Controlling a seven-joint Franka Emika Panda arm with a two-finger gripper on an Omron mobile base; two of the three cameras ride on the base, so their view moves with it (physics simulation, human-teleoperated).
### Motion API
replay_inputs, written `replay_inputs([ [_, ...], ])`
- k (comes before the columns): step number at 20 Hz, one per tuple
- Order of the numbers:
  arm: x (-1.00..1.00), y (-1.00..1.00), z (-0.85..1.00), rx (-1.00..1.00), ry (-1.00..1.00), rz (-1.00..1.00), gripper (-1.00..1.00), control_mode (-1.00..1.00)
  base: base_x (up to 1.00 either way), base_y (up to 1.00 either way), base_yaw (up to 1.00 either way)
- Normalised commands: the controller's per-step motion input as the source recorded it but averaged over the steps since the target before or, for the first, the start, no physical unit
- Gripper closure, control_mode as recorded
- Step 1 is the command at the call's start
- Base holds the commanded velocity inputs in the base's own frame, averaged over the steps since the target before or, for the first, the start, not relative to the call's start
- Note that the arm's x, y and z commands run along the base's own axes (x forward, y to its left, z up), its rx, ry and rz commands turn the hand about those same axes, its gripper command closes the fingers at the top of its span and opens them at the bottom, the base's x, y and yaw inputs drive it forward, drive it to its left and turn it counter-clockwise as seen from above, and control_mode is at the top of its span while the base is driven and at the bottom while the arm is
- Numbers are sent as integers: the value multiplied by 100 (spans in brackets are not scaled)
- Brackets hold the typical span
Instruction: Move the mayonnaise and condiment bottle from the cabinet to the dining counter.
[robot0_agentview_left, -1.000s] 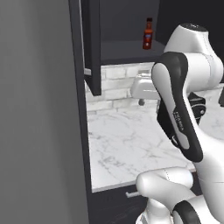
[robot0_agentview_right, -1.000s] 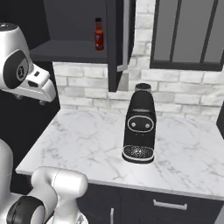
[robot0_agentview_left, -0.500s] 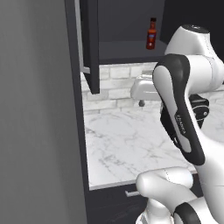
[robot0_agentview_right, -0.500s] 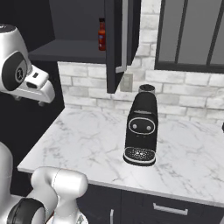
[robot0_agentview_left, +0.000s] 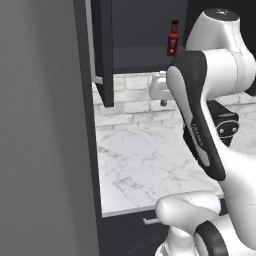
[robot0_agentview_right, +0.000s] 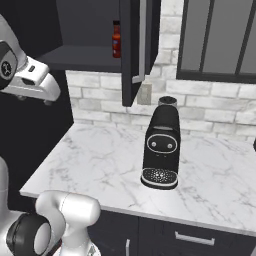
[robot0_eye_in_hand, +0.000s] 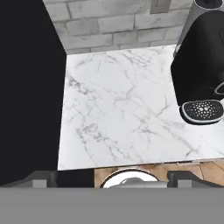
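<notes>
Here, condiment bottle (robot0_agentview_right: 116, 39) inside cabinet (robot0_agentview_right: 131, 50)

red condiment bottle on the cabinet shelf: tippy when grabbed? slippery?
Probably tippy: the condiment bottle is tall and slim, standing upright on a narrow base on the cabinet shelf, so a sideways nudge could topple it. It looks rigid and smooth, so likely somewhat slippery. The narrow neck under the dark cap suggests gripping the wider body.
</notes>
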Motion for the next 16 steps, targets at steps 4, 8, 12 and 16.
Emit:
replay_inputs([
  [4, 14, -12, 60, -23, -24, -25, -100, -100, 0, 0, 0],
  [8, 32, -20, 44, -20, -21, -22, -100, -100, 0, 0, 0],
  [12, 47, -37, 31, -9, -19, -15, -100, -100, 0, 0, 0],
  [16, 59, -44, 16, -2, -13, -8, -100, -100, 0, 0, 0],
])
